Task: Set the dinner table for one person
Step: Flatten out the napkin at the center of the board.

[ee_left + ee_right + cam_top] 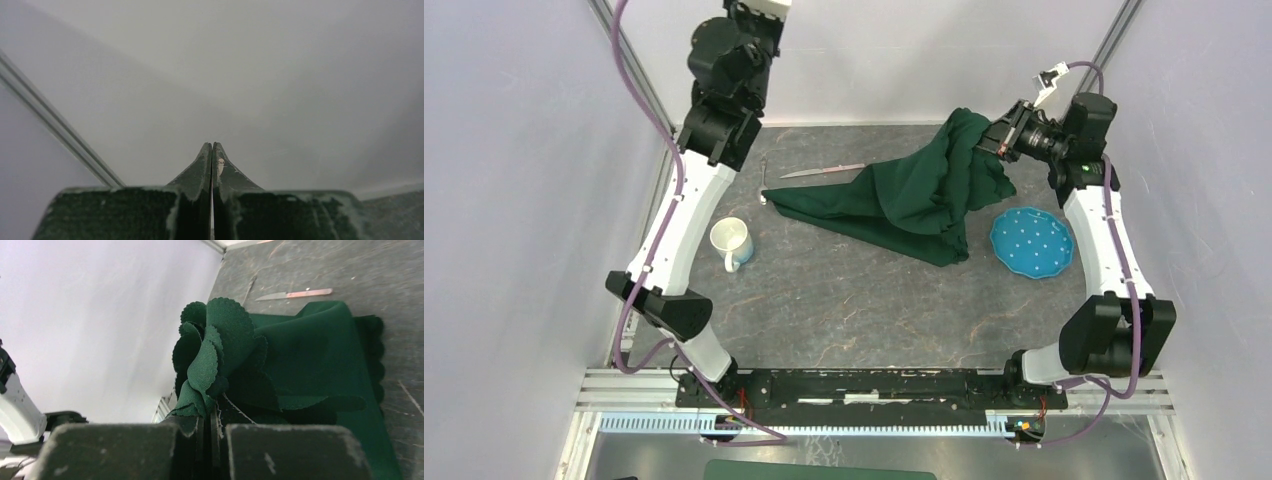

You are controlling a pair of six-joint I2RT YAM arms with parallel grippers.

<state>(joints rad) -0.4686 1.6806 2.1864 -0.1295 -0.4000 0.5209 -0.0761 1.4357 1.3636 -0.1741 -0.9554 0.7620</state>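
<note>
While the right gripper (210, 422) pinches a bunched corner of the green cloth (914, 195) above the far right of the table (844, 300), the rest of the cloth drapes down onto the surface. The left gripper (212, 147) is raised by the back wall, its fingers pressed together. A white mug (731, 243) stands upright at left and a blue plate (1031, 241) lies at right. A knife (822, 171) and probably a spoon (764, 182) lie at the far side.

Even, soft light; blurred wrist foregrounds.

L gripper (212, 147) closed, raised far-left, R gripper (209, 421) pinching cloth (305, 350)
</note>
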